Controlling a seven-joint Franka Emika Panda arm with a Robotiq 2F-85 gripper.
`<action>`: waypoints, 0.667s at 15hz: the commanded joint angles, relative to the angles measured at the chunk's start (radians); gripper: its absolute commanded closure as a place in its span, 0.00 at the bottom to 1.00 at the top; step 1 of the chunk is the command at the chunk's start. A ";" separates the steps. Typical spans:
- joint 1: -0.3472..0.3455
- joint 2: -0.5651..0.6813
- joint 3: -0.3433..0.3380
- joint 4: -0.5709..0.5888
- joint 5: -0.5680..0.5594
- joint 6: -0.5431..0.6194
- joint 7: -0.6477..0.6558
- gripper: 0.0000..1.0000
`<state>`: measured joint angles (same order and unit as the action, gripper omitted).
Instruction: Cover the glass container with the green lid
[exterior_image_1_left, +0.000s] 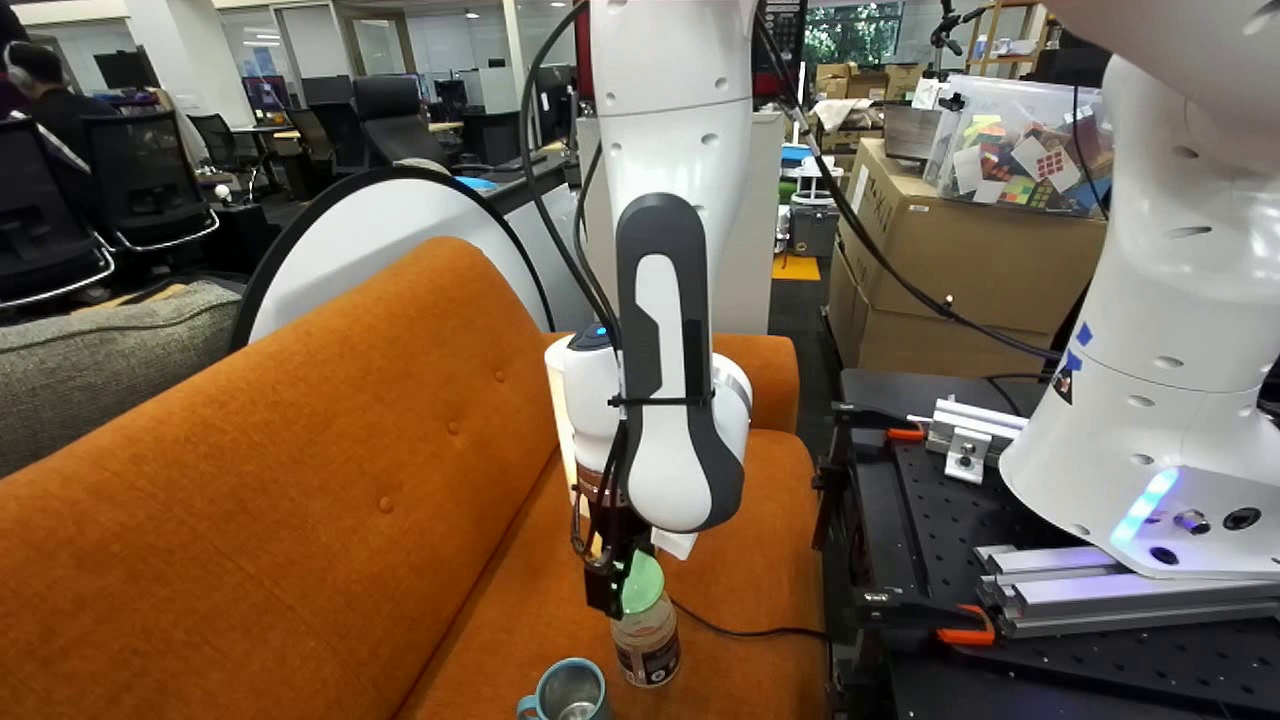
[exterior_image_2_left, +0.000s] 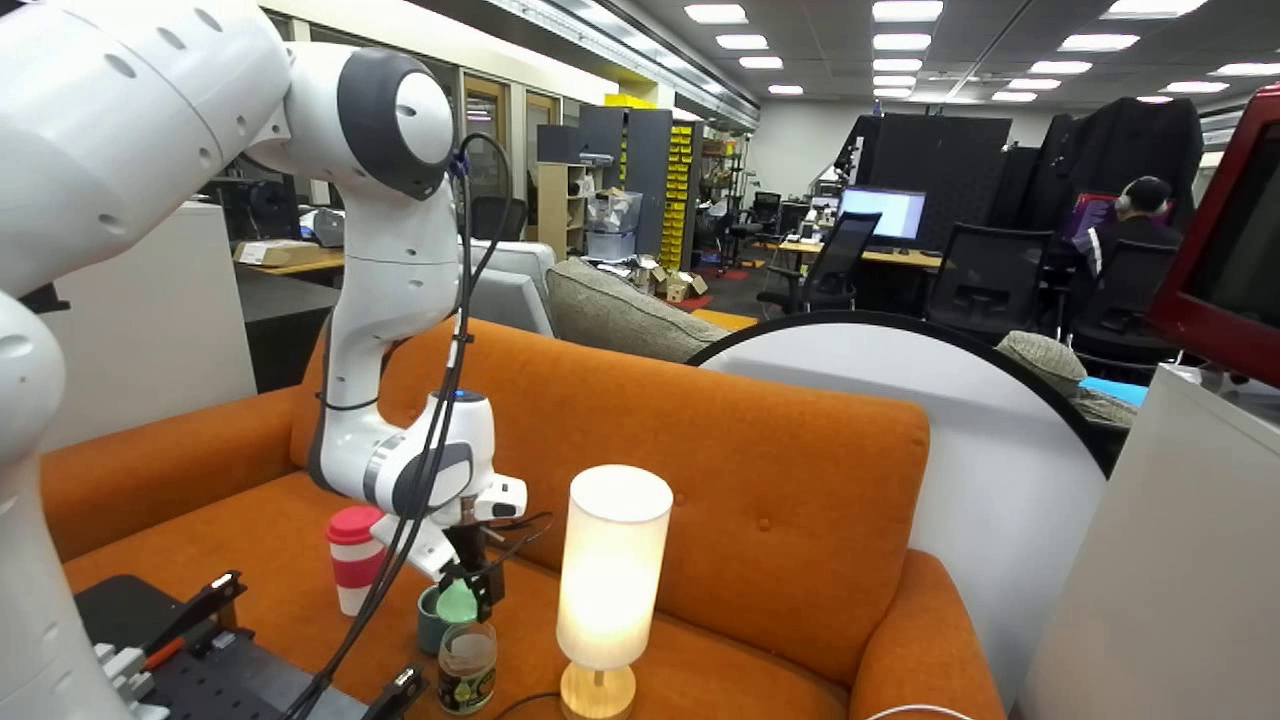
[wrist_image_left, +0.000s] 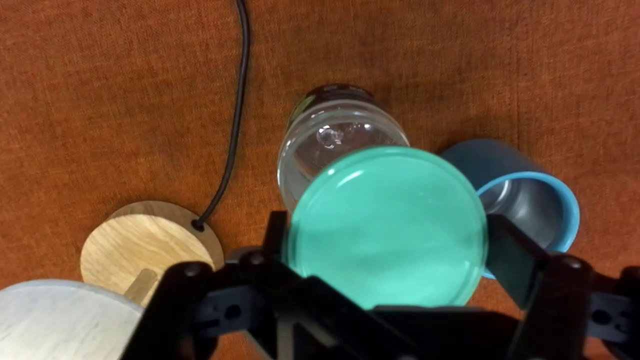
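The green lid (wrist_image_left: 387, 200) is a round bright green cap between the two black fingers of my gripper (wrist_image_left: 387, 232), which is shut on its sides. The clear glass jar (wrist_image_left: 340, 130) stands on the orange sofa with a dark label. In the wrist view the lid overlaps part of the jar's mouth. In an exterior view the lid (exterior_image_2_left: 457, 602) is above and behind the jar (exterior_image_2_left: 467, 670), apart from it, and looks tilted; the jar's mouth is open. In an exterior view the lid (exterior_image_1_left: 643, 582) appears over the jar's top (exterior_image_1_left: 648, 645), beside my gripper (exterior_image_1_left: 610, 585).
A blue-rimmed mug (wrist_image_left: 530, 205) stands close beside the jar. A lit white lamp (exterior_image_2_left: 612, 570) with a wooden base (wrist_image_left: 150, 245) stands on the jar's opposite side, its black cord (wrist_image_left: 237, 115) on the sofa. A red-lidded tumbler (exterior_image_2_left: 352, 560) stands near the arm. The sofa backrest (exterior_image_1_left: 380, 440) rises alongside.
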<state>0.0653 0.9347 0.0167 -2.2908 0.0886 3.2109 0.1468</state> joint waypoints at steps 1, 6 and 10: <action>-0.033 0.040 0.019 0.038 0.008 -0.011 -0.010 0.30; -0.064 0.101 0.027 0.091 0.005 -0.024 -0.015 0.30; -0.065 0.142 0.017 0.129 0.007 -0.021 -0.013 0.30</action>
<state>0.0263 1.0565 0.0199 -2.1937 0.0886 3.2084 0.1467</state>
